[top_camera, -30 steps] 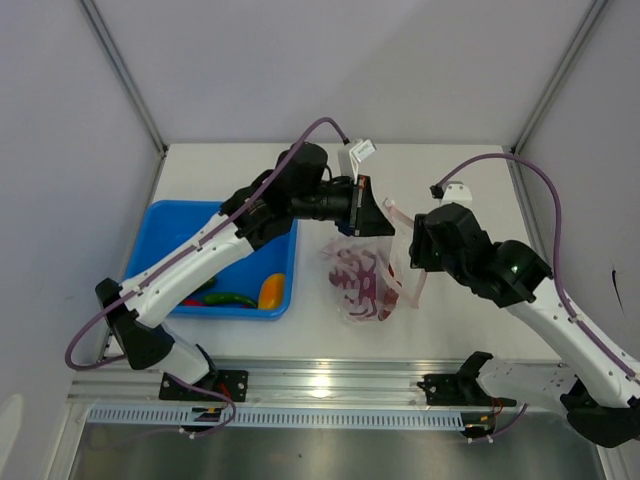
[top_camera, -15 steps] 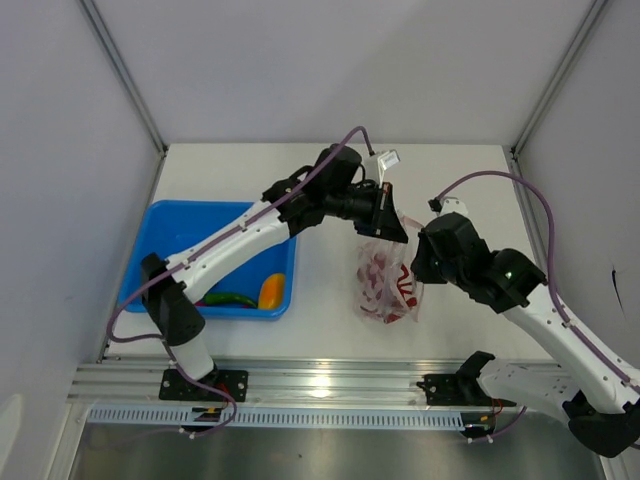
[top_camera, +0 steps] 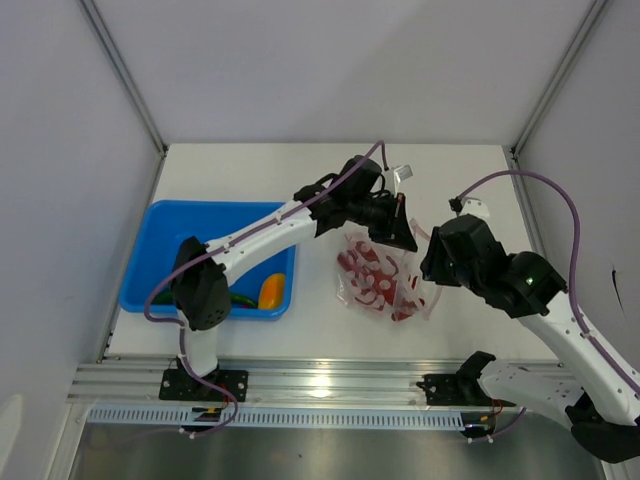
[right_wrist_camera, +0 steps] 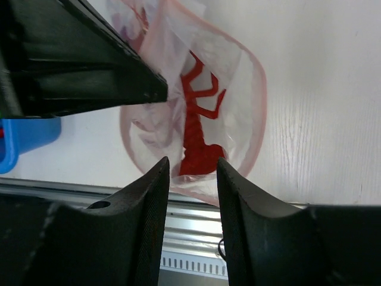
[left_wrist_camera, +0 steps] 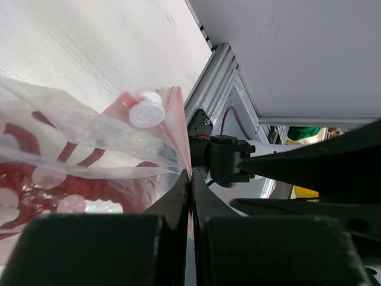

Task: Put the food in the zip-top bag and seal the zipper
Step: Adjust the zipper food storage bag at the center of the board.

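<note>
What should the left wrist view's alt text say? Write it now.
The left end effector is shut on the pink edge of the clear zip-top bag, red shapes showing through it, above the white table.

I lose part of the blue rectangular plastic tray (top_camera: 165,240) under the left arm (top_camera: 245,238). Clear crinkly bag (left_wrist_camera: 71,128) overruns left wrist view.

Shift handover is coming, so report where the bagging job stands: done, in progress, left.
Done: a red lobster-like shape is inside the zip-top bag. In hand: the left gripper is shut on the bag's pink zipper, and the right gripper hangs open just above the bag. Left: the yellow-orange fruit and a green pepper lie in the blue tray, and the zipper does not look sealed.
</note>
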Available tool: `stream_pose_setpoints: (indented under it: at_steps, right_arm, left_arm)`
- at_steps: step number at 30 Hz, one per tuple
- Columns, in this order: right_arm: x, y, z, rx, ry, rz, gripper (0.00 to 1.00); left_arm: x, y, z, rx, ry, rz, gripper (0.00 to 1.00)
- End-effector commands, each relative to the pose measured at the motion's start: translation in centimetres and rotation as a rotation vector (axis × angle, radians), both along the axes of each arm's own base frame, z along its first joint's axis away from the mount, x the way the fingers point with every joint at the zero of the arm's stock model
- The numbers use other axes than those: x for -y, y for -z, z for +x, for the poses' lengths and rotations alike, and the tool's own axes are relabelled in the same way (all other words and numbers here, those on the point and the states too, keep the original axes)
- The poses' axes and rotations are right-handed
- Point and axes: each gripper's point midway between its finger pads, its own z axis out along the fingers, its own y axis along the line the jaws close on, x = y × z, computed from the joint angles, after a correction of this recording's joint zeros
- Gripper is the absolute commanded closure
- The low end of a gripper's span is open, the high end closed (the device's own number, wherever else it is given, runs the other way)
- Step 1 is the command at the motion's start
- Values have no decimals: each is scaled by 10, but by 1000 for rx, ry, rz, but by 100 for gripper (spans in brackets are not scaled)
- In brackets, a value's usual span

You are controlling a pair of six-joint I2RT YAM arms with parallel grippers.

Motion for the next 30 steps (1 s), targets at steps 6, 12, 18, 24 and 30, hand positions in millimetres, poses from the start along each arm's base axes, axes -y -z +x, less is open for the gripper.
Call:
stream_pose_setpoints:
  at_steps: [6,12,18,24,30]
  right_arm:
    - [8,5,-2,-13,-9,-56,54]
    - [10,-5,5,24,-37,-100,50]
    - [-5,-14,9,56,-148,-95,43]
    - [-32,-20,9,88,-289,-32,47]
    - [-57,-7,3,69,-417,29,54]
  left_arm:
    - [-26,-69,-30,138,115,-97,99]
    - [-43,-75,-51,182,208,-106,99]
    - [-58,-70,-60,217,254,-64,99]
    - [-61,-62,-66,205,290,-51,99]
    - [-61,-56,-66,211,305,-49,99]
